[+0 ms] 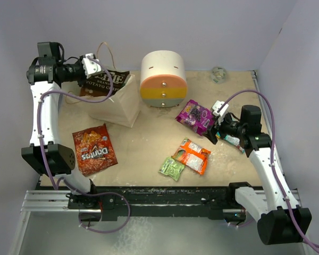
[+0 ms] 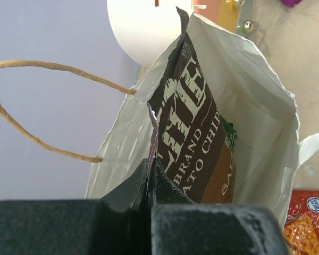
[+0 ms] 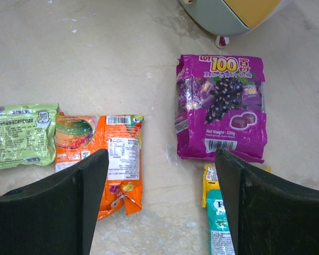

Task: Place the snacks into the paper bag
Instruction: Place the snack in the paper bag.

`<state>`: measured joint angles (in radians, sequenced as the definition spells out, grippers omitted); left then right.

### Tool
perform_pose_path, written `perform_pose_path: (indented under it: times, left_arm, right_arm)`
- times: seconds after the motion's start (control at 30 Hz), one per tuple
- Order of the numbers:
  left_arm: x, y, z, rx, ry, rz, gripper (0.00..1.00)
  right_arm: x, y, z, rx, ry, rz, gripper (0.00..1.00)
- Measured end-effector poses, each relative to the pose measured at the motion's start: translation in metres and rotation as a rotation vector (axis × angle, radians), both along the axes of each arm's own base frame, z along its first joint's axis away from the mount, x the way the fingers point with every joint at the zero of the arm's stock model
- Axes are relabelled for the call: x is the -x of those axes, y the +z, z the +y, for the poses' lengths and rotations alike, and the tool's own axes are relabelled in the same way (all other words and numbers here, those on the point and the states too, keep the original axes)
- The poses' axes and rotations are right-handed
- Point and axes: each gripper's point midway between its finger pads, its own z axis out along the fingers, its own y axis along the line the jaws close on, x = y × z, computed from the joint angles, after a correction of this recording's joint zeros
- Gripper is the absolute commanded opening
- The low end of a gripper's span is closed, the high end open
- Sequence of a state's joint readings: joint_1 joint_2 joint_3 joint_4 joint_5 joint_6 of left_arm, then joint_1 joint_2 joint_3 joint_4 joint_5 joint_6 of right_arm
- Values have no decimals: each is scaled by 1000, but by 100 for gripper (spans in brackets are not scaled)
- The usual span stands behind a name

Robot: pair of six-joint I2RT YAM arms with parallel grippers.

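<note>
Where paper bag [image 2: 255,101] gapes, brown chip packet [image 2: 194,133], green packet [image 2: 230,137] inside.

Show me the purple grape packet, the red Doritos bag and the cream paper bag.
Purple grape packet [image 3: 221,103], right wrist view, on the printed grapes.
Red Doritos bag [image 1: 93,150], top external view, on its logo.
Cream paper bag [image 1: 121,104], top external view, on its front wall.
</note>
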<state>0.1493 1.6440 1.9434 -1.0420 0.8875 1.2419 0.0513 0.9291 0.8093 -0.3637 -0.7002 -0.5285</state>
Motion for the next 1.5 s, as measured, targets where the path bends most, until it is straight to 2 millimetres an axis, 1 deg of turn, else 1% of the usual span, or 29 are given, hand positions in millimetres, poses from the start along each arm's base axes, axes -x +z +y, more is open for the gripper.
perform_pose_path:
  times: [0.2,0.37,0.5,0.6,0.7,0.77,0.9,1.0,1.2,1.3,1.37,1.4,1.43,1.5]
  left_arm:
    - [2,0,-9,64,-33,30,0]
    - [6,9,-21,130,-88,22,0]
    - [6,10,-24,138,-112,8,0]
    - [4,6,-24,121,-130,-3,0]
    - [0,-6,-21,89,-141,-1,0]
    - [-3,-16,-19,68,-142,11,5]
    - [-8,-34,-13,25,-139,35,19]
    - [-9,-38,-10,4,-136,35,26]
    - [-11,-40,-5,-29,-121,29,34]
    - [-13,-38,-3,-41,-109,22,46]
    - [-14,-33,-2,-41,-93,11,55]
    - [-14,-28,-2,-40,-85,-2,62]
    - [-13,-20,-1,-37,-71,-25,65]
    - [-8,-6,-2,-28,-49,-63,74]
  right_arm:
    - [0,0,0,1,1,-2,83]
    - [0,0,0,2,2,-2,83]
    - [0,0,0,2,2,-2,83]
    - [0,0,0,3,2,-3,84]
    - [0,0,0,3,3,-4,84]
    - [0,0,0,4,3,-4,84]
    - [0,0,0,4,3,-4,84]
    - [0,0,0,4,3,-4,84]
    - [0,0,0,4,3,-3,84]
    - [0,-2,0,4,2,-1,85]
    - [0,-4,-1,5,0,3,86]
    - [0,-4,-1,5,-2,5,86]
    - [0,-5,-1,6,-7,6,87]
    - [-2,-6,-3,10,-23,6,87]
